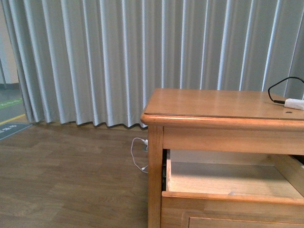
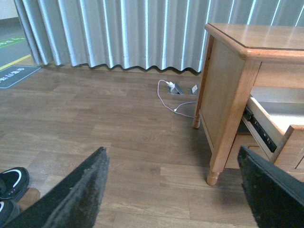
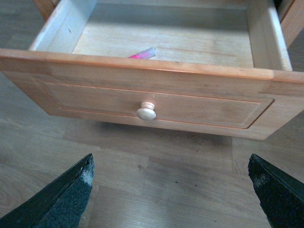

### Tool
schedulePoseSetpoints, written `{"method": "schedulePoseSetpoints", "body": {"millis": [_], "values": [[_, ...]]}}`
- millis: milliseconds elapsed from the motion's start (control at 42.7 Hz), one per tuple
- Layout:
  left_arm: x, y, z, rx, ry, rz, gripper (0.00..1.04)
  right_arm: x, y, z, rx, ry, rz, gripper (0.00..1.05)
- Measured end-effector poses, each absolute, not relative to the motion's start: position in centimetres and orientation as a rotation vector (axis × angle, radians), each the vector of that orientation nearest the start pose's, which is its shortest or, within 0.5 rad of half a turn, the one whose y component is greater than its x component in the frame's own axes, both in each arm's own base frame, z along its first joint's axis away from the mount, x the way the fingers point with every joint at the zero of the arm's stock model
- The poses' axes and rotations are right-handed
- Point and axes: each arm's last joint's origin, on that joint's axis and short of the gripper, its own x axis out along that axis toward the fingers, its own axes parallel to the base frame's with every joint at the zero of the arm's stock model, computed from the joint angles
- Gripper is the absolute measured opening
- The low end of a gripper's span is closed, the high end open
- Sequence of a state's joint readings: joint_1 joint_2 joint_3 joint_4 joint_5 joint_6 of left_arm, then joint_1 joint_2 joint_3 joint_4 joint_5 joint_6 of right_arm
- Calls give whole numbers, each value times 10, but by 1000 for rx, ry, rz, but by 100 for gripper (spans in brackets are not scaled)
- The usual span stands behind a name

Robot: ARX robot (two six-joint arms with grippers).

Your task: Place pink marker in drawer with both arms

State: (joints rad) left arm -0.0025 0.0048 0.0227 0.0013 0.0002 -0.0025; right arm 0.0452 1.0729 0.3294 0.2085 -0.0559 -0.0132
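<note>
The drawer (image 3: 156, 71) of the honey-brown cabinet (image 1: 209, 102) stands pulled open, with its round pale knob (image 3: 146, 112) facing me. The pink marker (image 3: 142, 53) lies inside on the drawer floor, just behind the front panel. My right gripper (image 3: 171, 190) is open and empty, hanging over the floor in front of the drawer below the knob. My left gripper (image 2: 173, 190) is open and empty over the floor, beside the cabinet's front leg (image 2: 216, 173). The open drawer also shows in the front view (image 1: 232, 183) and in the left wrist view (image 2: 280, 118).
A white adapter (image 1: 293, 103) with a black cable (image 1: 278, 88) lies on the cabinet top at the right. A white cord (image 2: 166, 95) and floor socket (image 2: 178, 88) lie by the grey curtain (image 1: 118, 57). Black shoes (image 2: 10, 183) show near the left gripper.
</note>
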Motion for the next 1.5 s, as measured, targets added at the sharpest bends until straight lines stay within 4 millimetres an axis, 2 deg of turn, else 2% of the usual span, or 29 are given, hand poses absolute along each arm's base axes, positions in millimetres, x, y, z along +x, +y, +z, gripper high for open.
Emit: {"method": "schedulePoseSetpoints", "body": {"millis": [70,94,351,445,749,1264,1498], "values": [[97,0,171,-3,-19,-3,98,222,13,151,-16,559,111,96],[97,0,171,-2,-19,-3,100,226,14,148,-16,563,113,96],[97,0,171,-2,-19,-3,98,287,22,108,-24,606,74,96],[97,0,171,-2,-19,-3,98,300,23,100,-16,606,51,96],[97,0,171,-2,-19,-3,98,359,31,97,7,508,-12,96],[97,0,171,-2,-19,-3,98,443,42,95,48,406,-99,96],[97,0,171,-2,-20,-3,98,454,43,90,41,403,-102,96]]}}
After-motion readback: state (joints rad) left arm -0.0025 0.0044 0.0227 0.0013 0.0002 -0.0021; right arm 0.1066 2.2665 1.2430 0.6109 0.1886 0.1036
